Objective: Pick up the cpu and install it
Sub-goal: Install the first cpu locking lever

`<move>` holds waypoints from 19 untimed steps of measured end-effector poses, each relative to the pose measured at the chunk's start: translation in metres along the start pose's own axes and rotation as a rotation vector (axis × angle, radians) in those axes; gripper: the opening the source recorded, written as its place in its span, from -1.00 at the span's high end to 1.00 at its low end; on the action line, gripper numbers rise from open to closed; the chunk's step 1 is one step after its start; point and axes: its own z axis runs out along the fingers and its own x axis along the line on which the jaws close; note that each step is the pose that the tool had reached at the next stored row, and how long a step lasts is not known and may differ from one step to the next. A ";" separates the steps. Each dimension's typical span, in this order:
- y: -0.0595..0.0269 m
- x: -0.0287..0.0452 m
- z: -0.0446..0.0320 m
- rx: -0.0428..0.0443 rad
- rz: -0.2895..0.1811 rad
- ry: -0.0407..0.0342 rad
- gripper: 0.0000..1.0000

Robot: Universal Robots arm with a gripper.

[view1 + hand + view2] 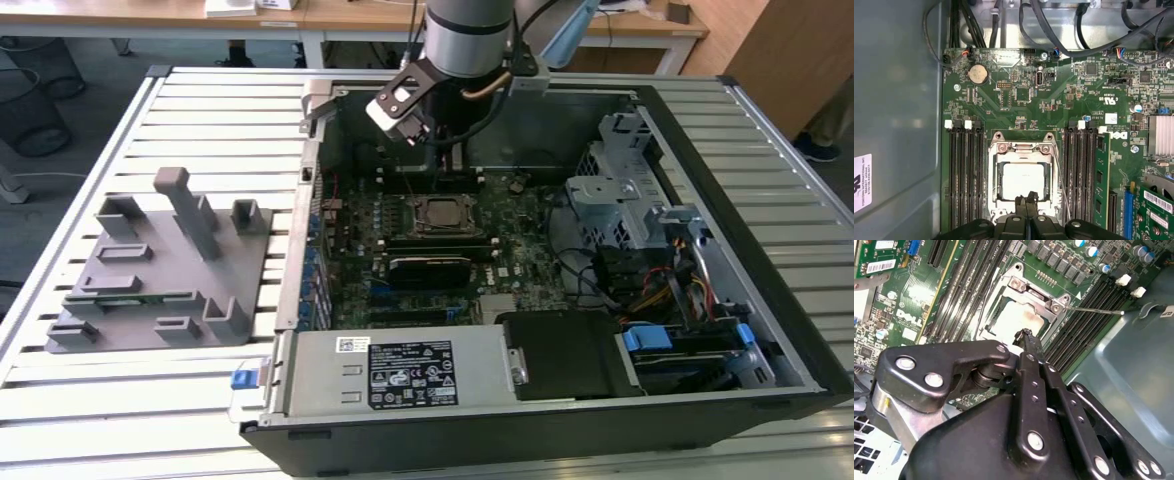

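Observation:
The cpu (1024, 181) lies flat in the motherboard socket with its silver-grey lid up, framed by the metal socket bracket (1023, 148). It appears again in the second wrist view, cpu (1015, 317), and in the exterior view as the cpu (442, 212) in the middle of the board. My gripper (1027, 198) hovers just above the cpu's near edge, shut, with nothing between its fingers. In the second wrist view the gripper (1026, 334) tip points down at the socket. In the exterior view the gripper (447, 160) hangs inside the open computer case, behind the socket.
A thin wire lever (1061, 182) runs beside the socket. Memory slots (965, 175) flank it, and a memory stick (1101, 180) stands in one. Cables (1054, 30), a drive cage (627, 190) and the case wall (899, 120) hem the board in. A grey fixture block (160, 270) sits outside the case.

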 end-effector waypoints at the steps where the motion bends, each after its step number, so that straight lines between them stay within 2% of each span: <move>1: 0.0000 0.0000 -0.0002 -0.0001 0.000 0.0001 0.79; 19: -0.0002 0.0002 -0.0093 0.0001 0.000 0.0006 0.79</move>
